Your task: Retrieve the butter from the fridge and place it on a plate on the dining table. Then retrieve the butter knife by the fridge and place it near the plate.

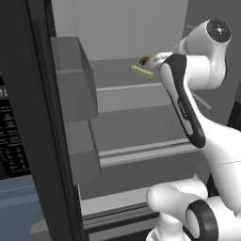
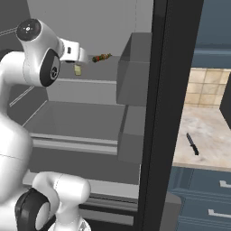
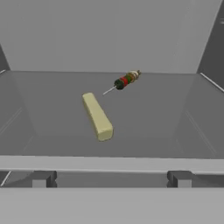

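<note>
The fridge [image 2: 159,113] stands open, showing its pale grey shelves. The butter [image 3: 97,117], a pale yellow stick, lies on an upper shelf [image 3: 52,109] and also shows in the base views [image 1: 141,72] [image 2: 77,69]. My gripper [image 3: 111,179] is open just in front of that shelf's edge, a short way from the butter, with nothing between its fingertips [image 3: 41,179]. The butter knife [image 2: 192,144], thin and dark, lies on the marbled counter [image 2: 207,131] to the right of the fridge. The plate and the dining table are out of view.
A small skewer of coloured pieces [image 3: 126,80] lies on the same shelf behind the butter. Grey door bins [image 1: 75,80] [image 2: 135,72] jut out on both sides of the opening. Blue drawers [image 2: 203,198] sit under the counter.
</note>
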Controlling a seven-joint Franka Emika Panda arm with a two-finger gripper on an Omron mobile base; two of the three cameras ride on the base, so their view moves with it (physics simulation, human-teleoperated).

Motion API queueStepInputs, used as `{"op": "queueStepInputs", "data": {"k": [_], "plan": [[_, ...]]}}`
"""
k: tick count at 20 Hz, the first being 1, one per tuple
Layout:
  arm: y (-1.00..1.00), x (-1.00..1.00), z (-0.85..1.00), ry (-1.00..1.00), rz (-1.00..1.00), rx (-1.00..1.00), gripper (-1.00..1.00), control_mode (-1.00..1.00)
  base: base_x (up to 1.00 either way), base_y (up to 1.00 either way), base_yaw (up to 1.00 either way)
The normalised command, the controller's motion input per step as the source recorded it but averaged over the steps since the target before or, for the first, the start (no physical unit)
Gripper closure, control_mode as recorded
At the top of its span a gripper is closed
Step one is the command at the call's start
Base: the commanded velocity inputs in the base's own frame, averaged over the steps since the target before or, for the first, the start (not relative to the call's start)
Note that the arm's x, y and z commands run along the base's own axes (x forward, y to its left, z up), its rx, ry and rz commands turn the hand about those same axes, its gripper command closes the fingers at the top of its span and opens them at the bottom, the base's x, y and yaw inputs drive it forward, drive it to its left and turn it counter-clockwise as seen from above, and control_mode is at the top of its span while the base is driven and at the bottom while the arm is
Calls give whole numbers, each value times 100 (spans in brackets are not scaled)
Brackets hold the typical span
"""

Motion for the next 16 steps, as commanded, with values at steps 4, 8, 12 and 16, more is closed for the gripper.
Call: {"op": "queueStepInputs", "data": {"k": [4, 8, 12, 16], "plan": [[28, 41, -12, 0, 0, 0, -100, -100, 0, 0, 0], [30, 40, -10, 0, 0, 0, -100, -100, 0, 0, 0], [15, 49, -4, 0, 0, 0, -100, -100, 0, 0, 0], [0, 59, -1, 9, 0, 0, -100, -100, 0, 0, 0]]}}
